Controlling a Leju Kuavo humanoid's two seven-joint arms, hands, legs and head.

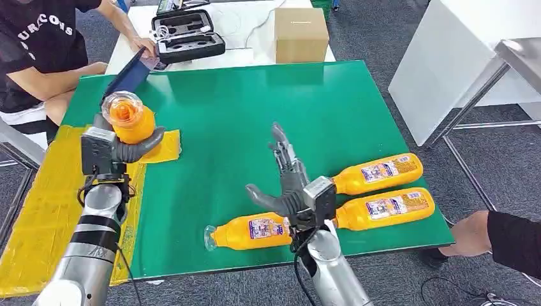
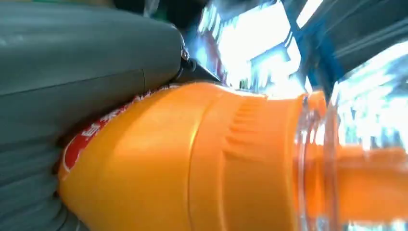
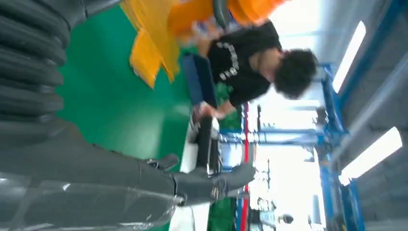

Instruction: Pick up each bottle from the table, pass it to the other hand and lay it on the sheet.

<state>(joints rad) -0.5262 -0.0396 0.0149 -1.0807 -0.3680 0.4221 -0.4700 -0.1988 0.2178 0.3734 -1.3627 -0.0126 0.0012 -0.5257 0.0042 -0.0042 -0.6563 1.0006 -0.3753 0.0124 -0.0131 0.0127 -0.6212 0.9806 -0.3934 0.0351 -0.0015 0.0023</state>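
My left hand (image 1: pixel 131 145) grips an orange bottle (image 1: pixel 127 116), held up over the edge of the yellow sheet (image 1: pixel 38 210), its clear end facing the camera. The left wrist view has that bottle (image 2: pixel 192 159) close up against my hand (image 2: pixel 72 77). My right hand (image 1: pixel 288 182) is open above the green table (image 1: pixel 223 108), fingers spread and pointing away, holding nothing. Three more orange bottles lie on the table: one (image 1: pixel 252 231) just in front of my right hand, two (image 1: pixel 379 171) (image 1: pixel 386 208) to its right. In the right wrist view my open hand (image 3: pixel 96 173) shows.
A person sits at the far left (image 1: pixel 44 51) with a dark tablet (image 1: pixel 127 73). A cardboard box (image 1: pixel 301 34) and an open black case (image 1: pixel 185 35) stand on the white table behind. Another person's knee shows at the right front edge.
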